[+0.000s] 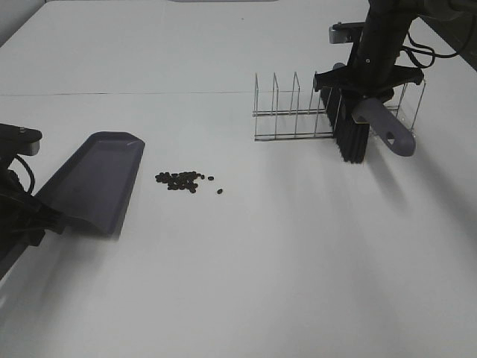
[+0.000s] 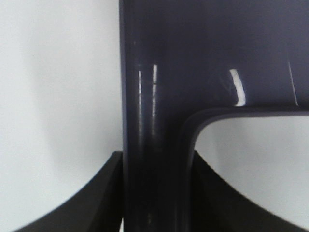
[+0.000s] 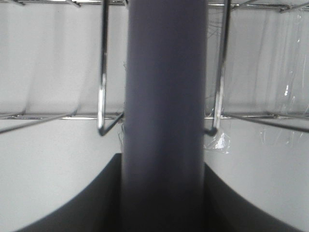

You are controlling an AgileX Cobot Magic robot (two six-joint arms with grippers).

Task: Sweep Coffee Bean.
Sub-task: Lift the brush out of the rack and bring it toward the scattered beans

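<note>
A small cluster of dark coffee beans (image 1: 181, 180) lies on the white table, with one or two strays (image 1: 220, 191) to its right. My left gripper (image 1: 46, 218) is shut on the handle of a grey-purple dustpan (image 1: 93, 180), which sits just left of the beans; its handle (image 2: 154, 159) fills the left wrist view. My right gripper (image 1: 370, 91) is shut on the grey handle (image 3: 164, 116) of a brush (image 1: 352, 142) with black bristles, held at the wire rack, far right of the beans.
A wire rack (image 1: 298, 112) with upright dividers stands at the back right, its bars close behind the brush in the right wrist view (image 3: 102, 72). The table's seam (image 1: 119, 93) runs across the back.
</note>
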